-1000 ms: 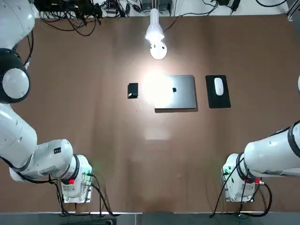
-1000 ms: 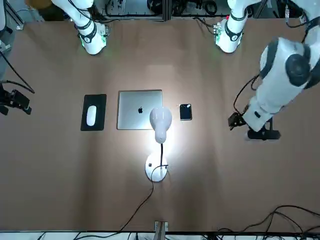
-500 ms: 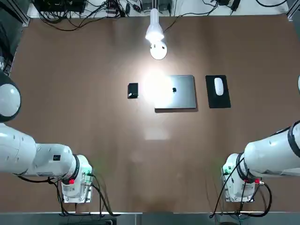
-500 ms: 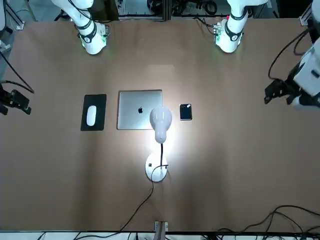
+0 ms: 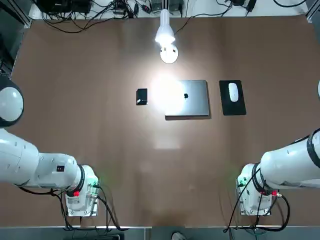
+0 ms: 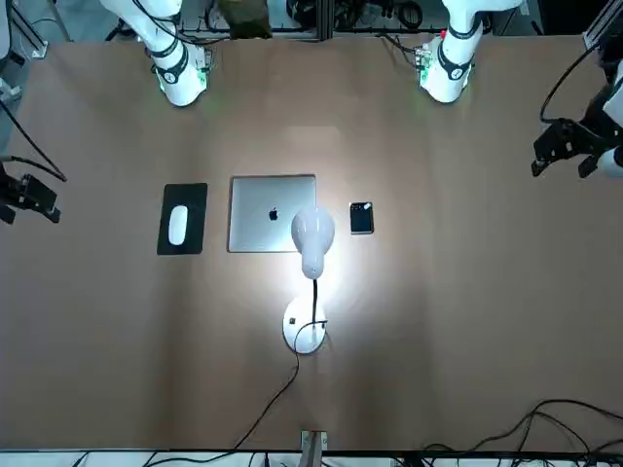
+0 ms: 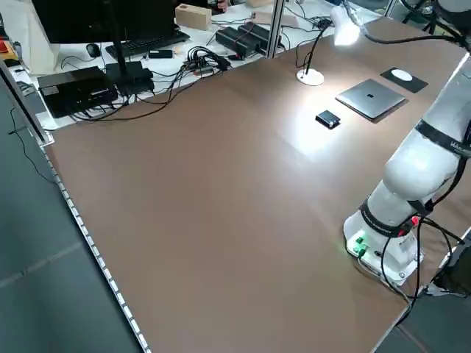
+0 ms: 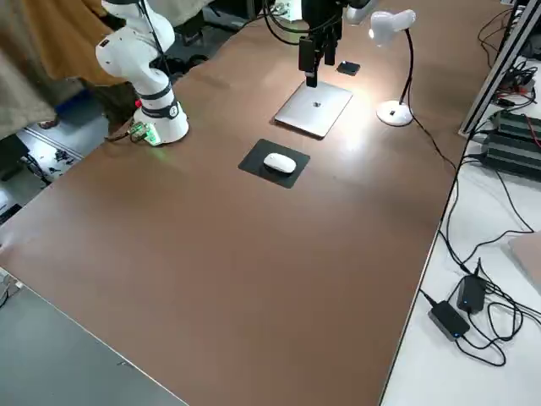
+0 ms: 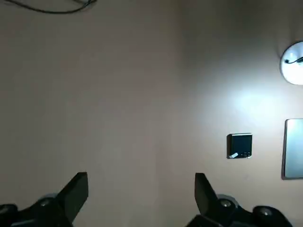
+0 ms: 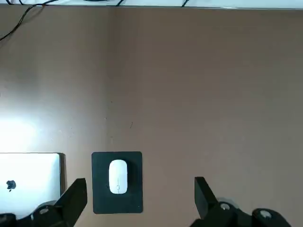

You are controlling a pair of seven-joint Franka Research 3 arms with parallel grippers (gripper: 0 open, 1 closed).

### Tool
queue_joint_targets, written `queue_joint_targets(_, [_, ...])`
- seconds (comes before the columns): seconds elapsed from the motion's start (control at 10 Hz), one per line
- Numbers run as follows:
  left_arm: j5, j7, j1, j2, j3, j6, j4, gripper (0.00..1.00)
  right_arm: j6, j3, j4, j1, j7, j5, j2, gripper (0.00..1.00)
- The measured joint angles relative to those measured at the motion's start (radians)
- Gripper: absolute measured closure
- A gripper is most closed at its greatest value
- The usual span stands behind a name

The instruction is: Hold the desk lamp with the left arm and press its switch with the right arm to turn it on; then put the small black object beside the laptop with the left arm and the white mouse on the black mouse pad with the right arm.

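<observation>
The left hand (image 6: 568,154) hangs above the desk's (image 5: 100,140) left edge, well apart from everything on it, its two fingers (image 9: 75,191) spread wide and grasping nothing. The right hand (image 6: 27,199) hangs above the opposite edge, likewise released, its fingers (image 10: 75,196) apart over bare wood.

Across the middle of the desk, from left to right in the top view, the small black object (image 5: 142,96) lies flat just beside the laptop (image 5: 189,98); it is a small dark block with a pale mark on one corner. The laptop is closed, silver, with a dark logo at its centre. Near its right side lies the black mouse pad (image 5: 232,97), a thin matte rectangle, and the white mouse (image 5: 233,92) sits on it.

Beyond the laptop stands the desk lamp (image 5: 167,42), white, with a round disc base and a cone head. It is lit, throwing a bright patch over the laptop's left part and the wood beside it. Its cord runs off the far edge.
</observation>
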Motion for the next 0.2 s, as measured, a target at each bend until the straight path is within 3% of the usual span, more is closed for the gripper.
queue_joint_targets(0.2, [0.014,-0.015,0.000,0.012,-0.001,-0.007,0.000,0.01,0.000,0.000,0.000,0.000,0.000,0.000,0.000,0.00])
